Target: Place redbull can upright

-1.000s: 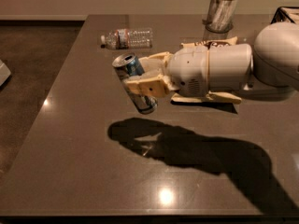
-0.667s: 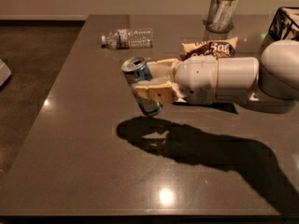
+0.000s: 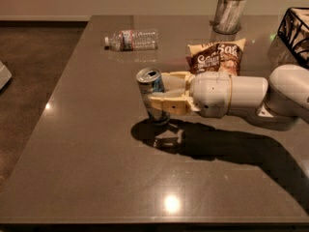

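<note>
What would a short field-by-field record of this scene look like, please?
gripper: gripper reaches in from the right at mid-table, closed around the can
redbull can: redbull can is held nearly upright, top up, base close to the table; contact unclear
water bottle: water bottle lies on its side, far left
snack bag: snack bag sits behind the arm
metal cup: metal cup stands at the far edge
wire basket: wire basket is far right, partly cut off
table: table is dark and glossy

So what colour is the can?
Can: blue and silver, in the gripper over the table; camera view.
</note>
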Robot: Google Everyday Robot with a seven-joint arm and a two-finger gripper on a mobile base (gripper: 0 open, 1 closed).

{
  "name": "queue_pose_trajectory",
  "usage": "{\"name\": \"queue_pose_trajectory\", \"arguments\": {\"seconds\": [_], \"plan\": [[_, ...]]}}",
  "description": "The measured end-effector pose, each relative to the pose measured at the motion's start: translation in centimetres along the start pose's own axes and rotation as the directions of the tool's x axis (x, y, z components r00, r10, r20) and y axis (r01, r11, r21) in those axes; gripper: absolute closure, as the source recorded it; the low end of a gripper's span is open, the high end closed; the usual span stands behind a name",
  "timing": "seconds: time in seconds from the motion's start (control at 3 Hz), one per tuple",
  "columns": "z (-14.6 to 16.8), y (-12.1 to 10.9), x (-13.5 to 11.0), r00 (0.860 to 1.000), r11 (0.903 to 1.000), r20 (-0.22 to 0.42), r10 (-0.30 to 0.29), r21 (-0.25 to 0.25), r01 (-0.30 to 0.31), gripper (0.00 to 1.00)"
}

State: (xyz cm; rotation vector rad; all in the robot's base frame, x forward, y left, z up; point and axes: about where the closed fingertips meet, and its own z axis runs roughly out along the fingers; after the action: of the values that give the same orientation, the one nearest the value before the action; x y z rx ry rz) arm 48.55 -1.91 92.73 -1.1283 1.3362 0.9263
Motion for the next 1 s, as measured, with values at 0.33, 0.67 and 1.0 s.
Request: {"name": "queue_pose_trajectory", "arguments": {"seconds": [0.33, 0.67, 1.0], "plan": [[-0.21, -0.13, 0.52, 0.999, 0.9999, 0.051, 0.011, -0.013, -0.011, 1.0], [-0.28, -0.18, 0.87, 0.996, 0.9999, 0.09, 0.002, -0.014, -0.001, 0.83], [-0.29, -0.2, 1.31, 0.993, 0.9997, 0.117, -0.002, -0.023, 0.005, 0.59]]}}
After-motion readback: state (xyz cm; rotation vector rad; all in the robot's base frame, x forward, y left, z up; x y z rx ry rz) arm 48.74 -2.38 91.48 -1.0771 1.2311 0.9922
